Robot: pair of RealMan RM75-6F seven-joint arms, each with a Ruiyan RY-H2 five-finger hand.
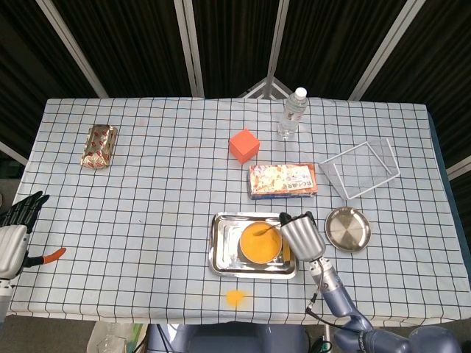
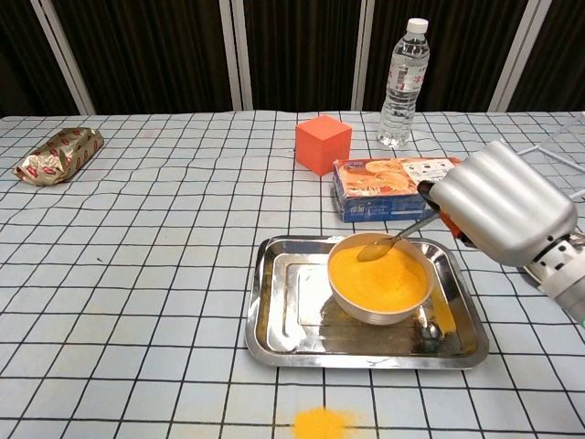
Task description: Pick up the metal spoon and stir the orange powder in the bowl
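A metal bowl [image 2: 379, 283] [image 1: 261, 243] full of orange powder stands in a steel tray [image 2: 274, 320] [image 1: 221, 250] near the table's front edge. My right hand [image 2: 503, 203] [image 1: 299, 234] hovers at the bowl's right side and holds the metal spoon [image 2: 388, 241] by its handle. The spoon's head lies on the powder near the far rim. My left hand [image 1: 15, 232] shows only in the head view, off the table's left front corner, fingers apart and holding nothing.
Spilled orange powder [image 2: 320, 423] lies in front of the tray. Behind the bowl are a food box [image 2: 388, 183], an orange cube [image 2: 322, 143] and a water bottle [image 2: 403, 84]. A round steel plate [image 1: 347, 229] and wire basket [image 1: 359, 168] sit right; a foil packet [image 2: 57, 154] far left.
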